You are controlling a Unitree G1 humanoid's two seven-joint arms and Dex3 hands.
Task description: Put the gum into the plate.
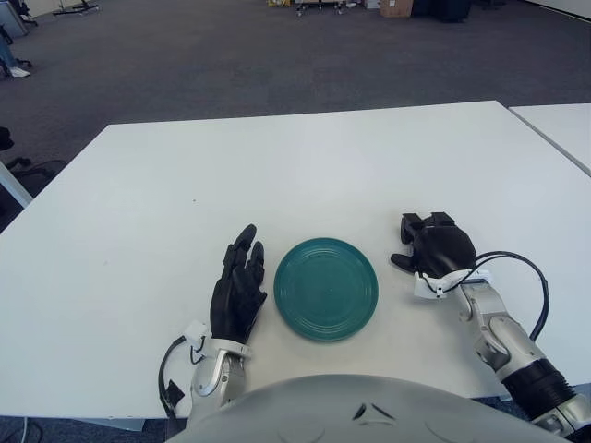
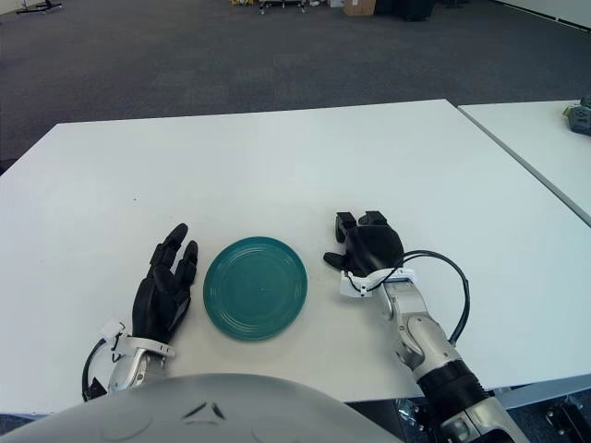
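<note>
A round green plate (image 1: 326, 288) lies on the white table (image 1: 277, 157), near its front edge. My right hand (image 1: 417, 242) is on the table just right of the plate, fingers curled down and closed. The gum is hidden under those fingers; a second ago a bit of blue showed there. My left hand (image 1: 238, 286) shows just left of the plate with its fingers straight and spread, holding nothing.
A black cable (image 1: 534, 277) loops out from my right wrist over the table. A second white table (image 1: 563, 125) stands close on the right, with a small dark object (image 2: 580, 115) on it. Grey carpet lies beyond the far edge.
</note>
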